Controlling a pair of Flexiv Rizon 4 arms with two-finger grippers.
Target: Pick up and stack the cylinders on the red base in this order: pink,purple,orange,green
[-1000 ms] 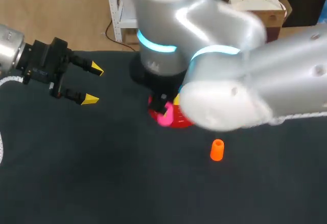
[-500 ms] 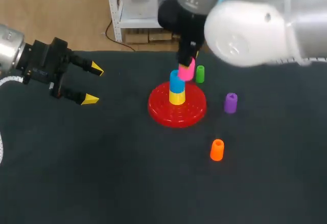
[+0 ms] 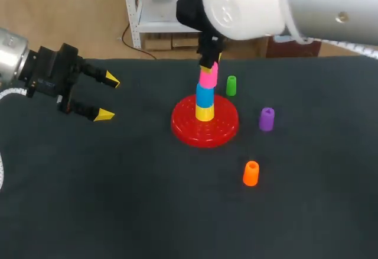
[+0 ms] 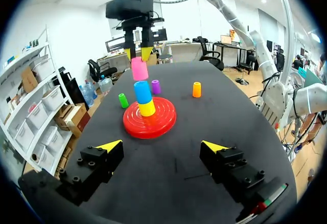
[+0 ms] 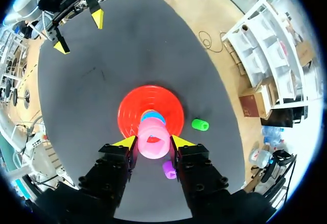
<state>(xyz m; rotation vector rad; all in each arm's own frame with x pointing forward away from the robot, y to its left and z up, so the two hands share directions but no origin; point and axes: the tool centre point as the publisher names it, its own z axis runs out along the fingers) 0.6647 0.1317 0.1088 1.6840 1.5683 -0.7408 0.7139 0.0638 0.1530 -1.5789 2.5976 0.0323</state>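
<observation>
The right gripper (image 5: 152,143) was closed on the pink cylinder (image 3: 207,77), one yellow tip on each side of its wall, holding it directly over the blue cylinder (image 3: 205,95), which sat on a yellow cylinder (image 3: 205,113) at the middle of the red base (image 3: 224,130). Whether pink already rested on blue could not be told, and from the left wrist it looked slightly tilted. These pieces looked like small, hollow, hard plastic, so probably light, stiff and smooth. A grip across the round wall near mid-height seemed best, since a pinch too high could tip one. The green cylinder (image 3: 231,85) stood just behind the base, the purple cylinder (image 3: 266,119) to its right and the orange cylinder (image 3: 251,173) nearer the front of the counter (image 3: 118,200). The orange one's open top appeared empty. No real container was present. The left gripper (image 3: 108,98) hung well apart at the left, fingers spread wide and holding nothing.
</observation>
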